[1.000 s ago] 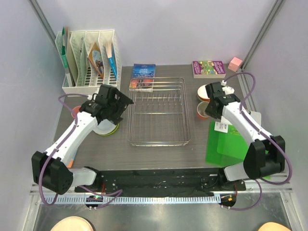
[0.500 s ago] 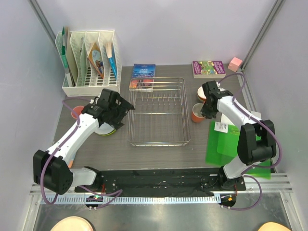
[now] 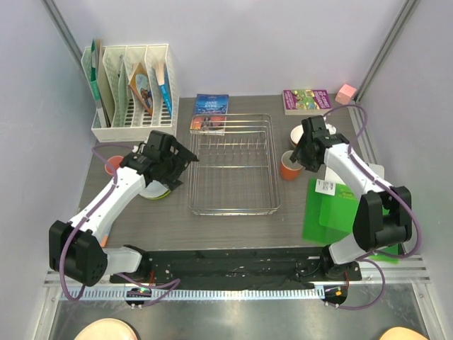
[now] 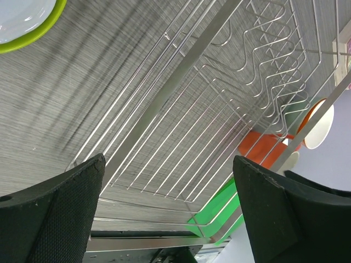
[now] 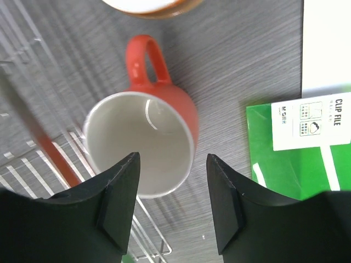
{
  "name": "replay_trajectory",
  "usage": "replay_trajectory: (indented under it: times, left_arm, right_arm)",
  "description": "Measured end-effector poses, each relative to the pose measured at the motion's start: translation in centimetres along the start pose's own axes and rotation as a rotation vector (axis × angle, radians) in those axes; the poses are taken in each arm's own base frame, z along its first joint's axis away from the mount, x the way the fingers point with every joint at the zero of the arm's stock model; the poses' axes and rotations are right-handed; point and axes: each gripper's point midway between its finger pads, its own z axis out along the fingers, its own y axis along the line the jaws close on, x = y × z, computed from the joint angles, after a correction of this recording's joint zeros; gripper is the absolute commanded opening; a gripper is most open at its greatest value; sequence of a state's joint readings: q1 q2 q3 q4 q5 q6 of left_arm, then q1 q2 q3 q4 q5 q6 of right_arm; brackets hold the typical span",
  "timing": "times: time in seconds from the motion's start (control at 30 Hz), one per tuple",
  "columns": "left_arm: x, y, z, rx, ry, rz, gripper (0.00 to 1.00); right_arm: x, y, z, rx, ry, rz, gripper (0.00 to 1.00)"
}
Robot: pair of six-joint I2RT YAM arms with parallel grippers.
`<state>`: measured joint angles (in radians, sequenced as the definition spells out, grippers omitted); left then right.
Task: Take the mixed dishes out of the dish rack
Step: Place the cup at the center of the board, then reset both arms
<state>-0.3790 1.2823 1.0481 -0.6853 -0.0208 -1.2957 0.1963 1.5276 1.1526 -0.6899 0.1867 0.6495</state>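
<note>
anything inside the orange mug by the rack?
Nothing visible: the orange mug shows a bare white interior. The right gripper, jaws open, covers part of the rim and inner wall, so that bit is unseen.

A dark grey wood-grain table (image 3: 141, 219) sits evenly lit between pale lilac walls (image 3: 248, 42), slanted metal posts (image 3: 62, 30) rising near its far corners.

"CLIP FILE" on white label (image 5: 310, 123) of green folder (image 5: 274, 161)
</note>
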Motion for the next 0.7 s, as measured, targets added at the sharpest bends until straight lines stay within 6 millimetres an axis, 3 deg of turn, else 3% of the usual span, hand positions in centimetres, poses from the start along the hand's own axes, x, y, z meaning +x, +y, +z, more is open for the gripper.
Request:
replay_trajectory:
  times: [0.17, 0.23, 0.37, 0.43, 0.5, 0.57, 0.7]
  left_arm:
    - [-0.1, 0.0, 0.0, 0.009, -0.005, 0.049, 0.96]
    - [-0.2, -0.2, 0.0, 0.02, -0.009, 0.09, 0.97]
    - [-0.6, 0.1, 0.0, 0.012, -0.027, 0.211, 0.98]
    - [-0.9, -0.1, 0.1, -0.003, -0.042, 0.283, 0.98]
    - [-0.8, -0.4, 0.1, -0.012, -0.038, 0.363, 0.98]
    - [0.0, -0.8, 0.2, -0.011, -0.025, 0.449, 0.98]
    - [2.3, -0.6, -0.1, -0.022, -0.019, 0.615, 0.97]
  right_arm:
    - [-2.2, 1.1, -4.5, -0.107, -0.105, 0.022, 0.61]
    - [-3.7, 2.0, -8.1, -0.206, -0.2, 0.026, 0.66]
    - [-6.1, 4.3, -17.2, -0.496, -0.448, 0.025, 0.73]
    - [-5.8, 5.2, -21.3, -0.646, -0.565, 0.004, 0.75]
    - [-4.7, 5.7, -24.0, -0.748, -0.634, -0.028, 0.76]
    - [-3.8, 6.7, -24.6, -0.793, -0.65, -0.068, 0.76]
    - [-0.7, 9.4, -21.6, -0.785, -0.577, -0.186, 0.76]
